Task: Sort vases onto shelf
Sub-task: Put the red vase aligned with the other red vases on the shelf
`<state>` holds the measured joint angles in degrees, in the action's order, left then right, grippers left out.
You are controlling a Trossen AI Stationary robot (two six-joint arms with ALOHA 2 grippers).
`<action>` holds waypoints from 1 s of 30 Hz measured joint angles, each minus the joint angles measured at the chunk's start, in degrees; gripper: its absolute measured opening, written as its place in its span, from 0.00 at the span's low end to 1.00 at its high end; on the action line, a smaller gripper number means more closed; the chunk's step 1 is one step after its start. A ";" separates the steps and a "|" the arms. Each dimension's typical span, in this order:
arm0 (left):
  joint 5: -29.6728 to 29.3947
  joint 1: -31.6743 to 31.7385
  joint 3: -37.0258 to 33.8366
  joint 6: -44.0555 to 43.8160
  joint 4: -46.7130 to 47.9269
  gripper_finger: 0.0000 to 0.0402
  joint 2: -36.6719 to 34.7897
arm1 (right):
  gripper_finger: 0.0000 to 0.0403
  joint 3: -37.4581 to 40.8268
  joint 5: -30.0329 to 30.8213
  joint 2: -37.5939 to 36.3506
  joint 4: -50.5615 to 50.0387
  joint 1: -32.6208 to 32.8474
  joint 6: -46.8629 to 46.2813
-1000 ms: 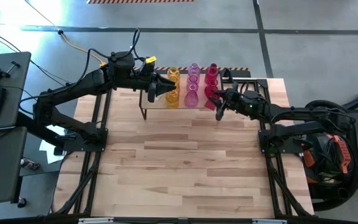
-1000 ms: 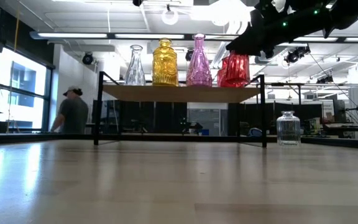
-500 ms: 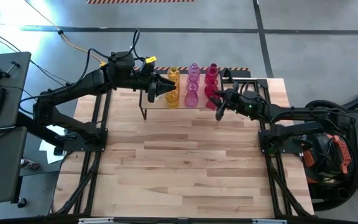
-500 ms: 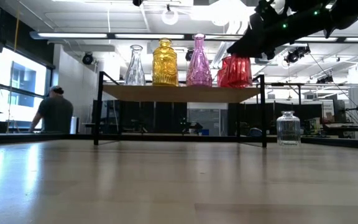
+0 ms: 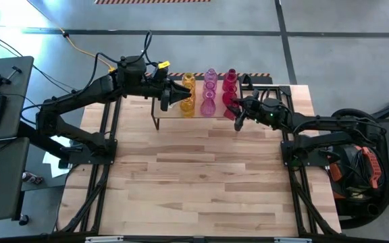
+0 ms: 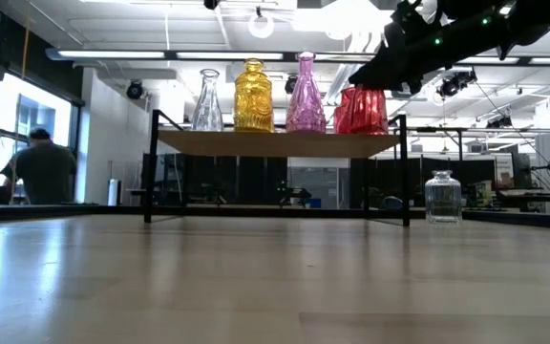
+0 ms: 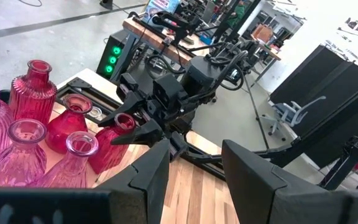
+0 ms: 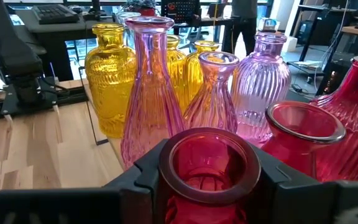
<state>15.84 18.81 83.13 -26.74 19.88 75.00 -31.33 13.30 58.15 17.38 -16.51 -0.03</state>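
The light wooden plank table (image 5: 201,182) carries, at its 12 o'clock edge, the low shelf with a pale wooden top and thin black legs (image 6: 275,143). On that top the translucent glass vases stand in colour rows: clear, amber-yellow (image 5: 188,94), pink (image 5: 209,91) and red (image 5: 229,84) running from 9 towards 3 o'clock. One clear glass jar (image 6: 442,197) sits on the table beside the shelf's 3 o'clock leg.

The right gripper (image 8: 209,177) pinches the neck of a red ribbed glass vase (image 8: 209,162), a finger on each side of the rim, at the shelf's near corner on the red side. The vase hangs upright, long axis vertical, its mouth facing the wrist camera; the other red vases lie just beyond it towards 12 o'clock. Whether its base touches the shelf top cannot be told, and the release turns on that. The right arm is plainly the nearer one.

The left gripper (image 5: 165,96) hovers at the shelf's 9 o'clock end near the amber-yellow row; its fingers (image 7: 253,177) stand apart with nothing between them.

Against the picture a second earlier, the right gripper and its red vase have shifted slightly, and the left arm is still; a person (image 6: 38,170) in the room behind has walked farther towards 9 o'clock.
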 joint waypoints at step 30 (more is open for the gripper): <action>0.00 0.00 0.00 3.43 0.02 0.35 0.00 | 0.43 -0.04 0.66 0.04 3.20 0.00 0.07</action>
<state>15.84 18.81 83.13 -23.31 19.90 75.00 -31.38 13.96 58.19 20.58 -16.51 0.04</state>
